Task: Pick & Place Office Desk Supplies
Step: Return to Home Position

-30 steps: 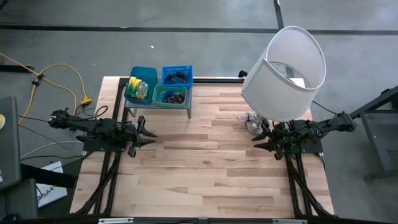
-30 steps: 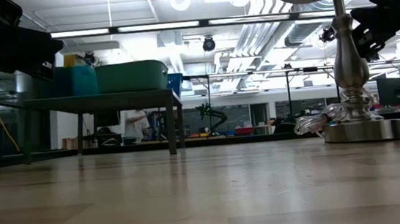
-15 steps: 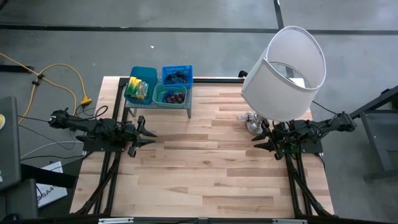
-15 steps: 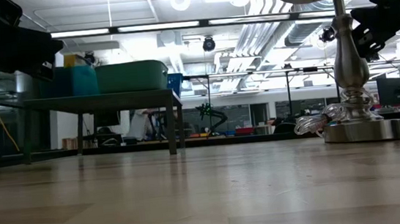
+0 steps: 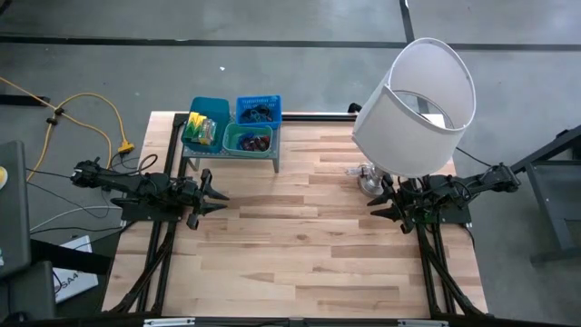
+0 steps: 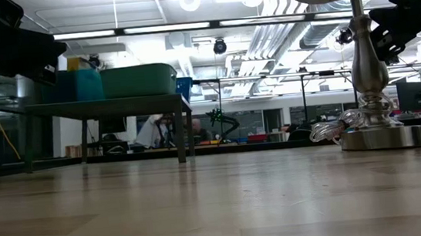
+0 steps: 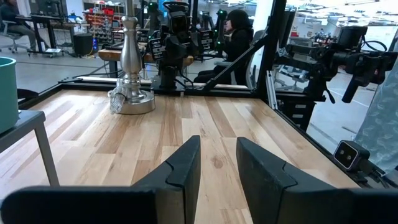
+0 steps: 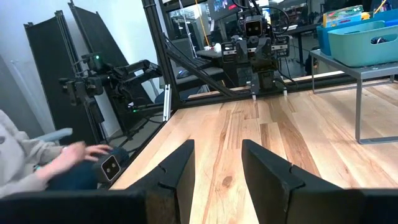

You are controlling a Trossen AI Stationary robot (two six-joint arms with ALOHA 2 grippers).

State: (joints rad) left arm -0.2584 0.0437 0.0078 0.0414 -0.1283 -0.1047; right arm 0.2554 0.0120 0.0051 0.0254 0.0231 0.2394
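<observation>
Hovering low over the left side of the wooden table [image 5: 309, 254], the left gripper [image 5: 218, 197] is pointing in toward the middle. Its two fingers are spread apart and nothing is sitting between them. Across from it, the right gripper [image 5: 377, 207] is doing pretty much the mirror-image thing, hanging just beside the base of the lamp [image 5: 413, 100] and facing the left arm, claw parted and empty too.

The office desk supplies [image 5: 258, 115] are all sitting in three little bins up on the grey rack [image 5: 227, 159] at the table's back left. The yellow-green packets [image 5: 200, 130] are lying in the teal bin [image 5: 214, 107], the black loops [image 5: 254, 111] are lying in the blue bin [image 5: 259, 98], and the red and blue rings [image 5: 255, 142] are resting in the green bin [image 5: 228, 138]. The rack is standing near the left gripper, not touching it, and well apart from the right one.

In the right wrist view a person's hand [image 8: 87, 151] is showing past the table's edge, too blurred to say more.
</observation>
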